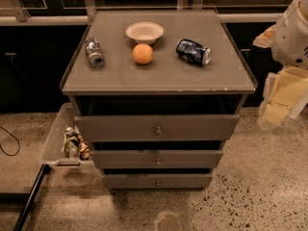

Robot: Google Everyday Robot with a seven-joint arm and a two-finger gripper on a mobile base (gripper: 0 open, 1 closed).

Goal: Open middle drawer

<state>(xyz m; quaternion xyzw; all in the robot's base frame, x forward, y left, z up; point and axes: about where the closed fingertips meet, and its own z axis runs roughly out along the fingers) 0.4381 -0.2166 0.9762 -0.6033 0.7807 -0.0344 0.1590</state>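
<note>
The middle drawer [158,158] is the second of three grey-brown fronts on the cabinet [159,83], with a small round metal knob [158,161] at its centre. It stands slightly out, with a dark gap above it. The top drawer [156,127] sits above it and also stands out a little. The lowest drawer [157,181] is below. My gripper [276,107], pale yellow under the white arm [293,32], hangs at the right edge of the view. It is to the right of the cabinet, apart from it and well above the height of the cabinet top.
On the cabinet top lie a white bowl [144,32], an orange [143,54], a silver can [94,52] on its side and a dark blue can [193,52] on its side. A clear bin [57,143] with snack packs hangs at the cabinet's left. Speckled floor lies in front.
</note>
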